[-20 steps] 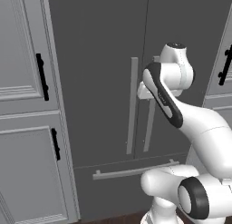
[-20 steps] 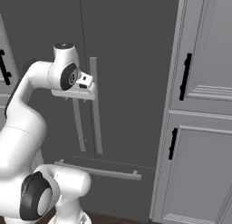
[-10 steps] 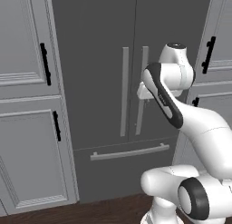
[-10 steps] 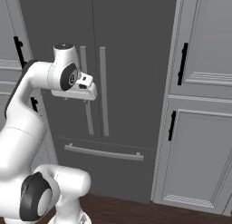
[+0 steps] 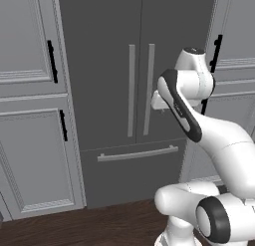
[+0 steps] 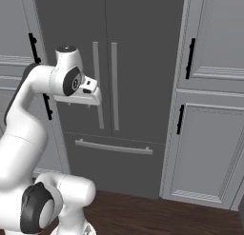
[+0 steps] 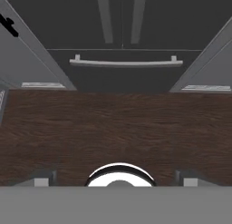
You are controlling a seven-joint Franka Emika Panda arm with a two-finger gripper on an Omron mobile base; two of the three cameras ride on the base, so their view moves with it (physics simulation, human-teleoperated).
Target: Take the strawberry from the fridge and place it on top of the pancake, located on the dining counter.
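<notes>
A: Near us, the gripper (image 7: 116, 181) hangs released, empty, jaws wide, aimed down at the dark wood floor (image 7: 113, 128).

B: Beyond it, the fridge (image 5: 134, 51) is shut; the strawberry is presumably inside. We expect it light, soft, bruisable; we pinch its sides gently.

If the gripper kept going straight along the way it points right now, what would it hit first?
Most likely the dark wood floor in front of the fridge. The hand view looks steeply down, with open floor ahead of the gripper, whose jaws stand wide. The fridge's bottom drawer handle lies farther along; depth is hard to judge.
</notes>
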